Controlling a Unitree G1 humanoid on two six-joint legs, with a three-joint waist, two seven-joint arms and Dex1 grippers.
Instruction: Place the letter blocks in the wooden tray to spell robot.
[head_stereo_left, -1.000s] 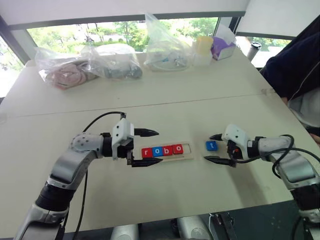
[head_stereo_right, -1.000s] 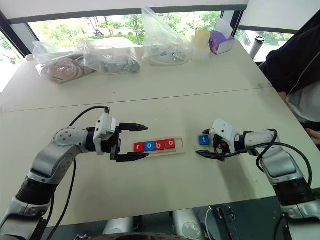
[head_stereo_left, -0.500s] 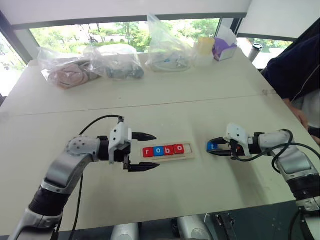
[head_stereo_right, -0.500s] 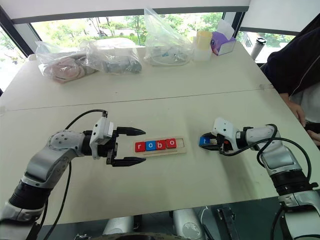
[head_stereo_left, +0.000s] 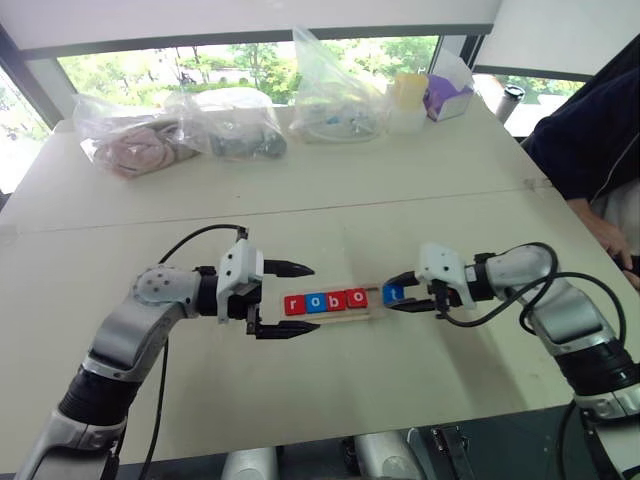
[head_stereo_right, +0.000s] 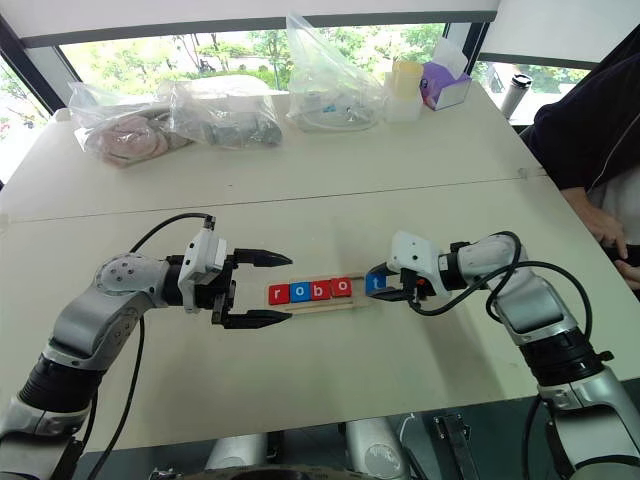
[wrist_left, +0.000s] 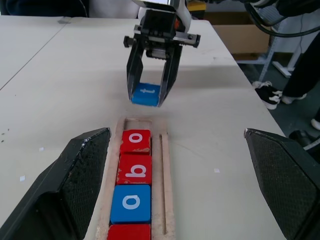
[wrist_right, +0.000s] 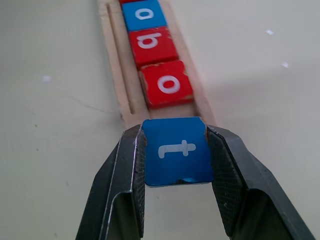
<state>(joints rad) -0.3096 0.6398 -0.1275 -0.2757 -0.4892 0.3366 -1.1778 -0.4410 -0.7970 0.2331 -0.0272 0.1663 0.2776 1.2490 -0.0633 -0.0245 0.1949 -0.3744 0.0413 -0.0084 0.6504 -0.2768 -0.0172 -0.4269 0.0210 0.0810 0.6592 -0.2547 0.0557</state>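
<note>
Windows run along the top of the head views, behind a broad pale table that takes up most of the picture. At the right edge sits a person in dark clothing, one hand resting on the table edge. Along the table's far side, in the upper part of the frame, lie clear plastic bags, a taller bag, a yellow cup and a purple box.

Left of centre, the left gripper points toward the middle with its jaws spread wide and nothing between them; they flank the near end of the tray, apart from it. The tray lies at the centre of the frame, running left to right. Inside it four blocks sit in a row, touching: red r, blue o, red b and red o.

Just right of the tray, the right gripper is clamped on the blue t block, one finger on each side. That block is held just beyond the tray's open end, in line with the row and near the red o.
</note>
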